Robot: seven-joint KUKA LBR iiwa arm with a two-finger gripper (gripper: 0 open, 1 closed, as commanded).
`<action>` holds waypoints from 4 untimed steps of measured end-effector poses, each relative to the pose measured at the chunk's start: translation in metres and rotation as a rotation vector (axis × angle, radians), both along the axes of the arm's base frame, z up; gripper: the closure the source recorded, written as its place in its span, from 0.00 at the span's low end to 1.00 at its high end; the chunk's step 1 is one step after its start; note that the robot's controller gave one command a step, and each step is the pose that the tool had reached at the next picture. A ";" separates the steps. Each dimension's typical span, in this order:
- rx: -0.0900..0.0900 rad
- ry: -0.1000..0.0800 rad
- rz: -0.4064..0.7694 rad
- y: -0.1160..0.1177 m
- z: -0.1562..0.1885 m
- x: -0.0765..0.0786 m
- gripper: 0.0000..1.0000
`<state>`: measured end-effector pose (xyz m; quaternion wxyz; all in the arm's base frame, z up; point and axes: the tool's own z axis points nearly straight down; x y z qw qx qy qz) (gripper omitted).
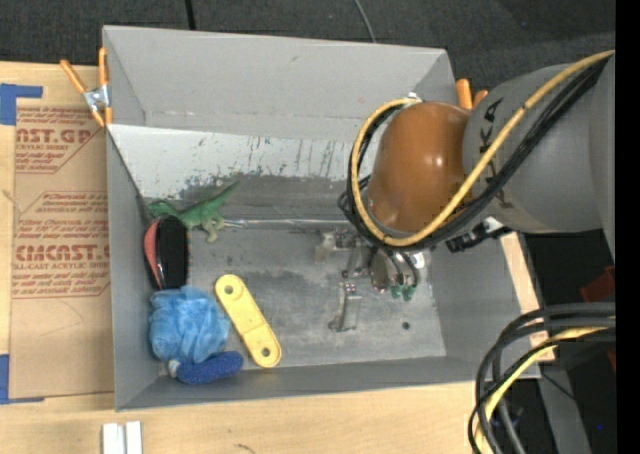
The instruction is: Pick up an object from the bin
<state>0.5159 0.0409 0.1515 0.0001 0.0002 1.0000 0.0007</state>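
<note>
Hiding half the hand (pixel 347 300), the orange cover (pixel 415 172) leaves its grip impossible to tell

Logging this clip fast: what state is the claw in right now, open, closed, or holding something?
Claw: cannot be told whether open or closed; it hangs over a bare patch of the grey metal bin.

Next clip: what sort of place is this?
Probably a robotics lab's bin-picking station: a grey metal bin holds loose oddments such as a green toy dinosaur and a yellow plastic strip, with a cabled grey robot arm over it.
</note>
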 end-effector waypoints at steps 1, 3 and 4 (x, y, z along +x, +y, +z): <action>0.000 0.000 0.000 0.000 0.000 0.000 0.00; 0.002 -0.002 -0.055 0.012 0.014 0.045 0.00; -0.002 -0.002 -0.151 0.043 0.027 0.044 0.00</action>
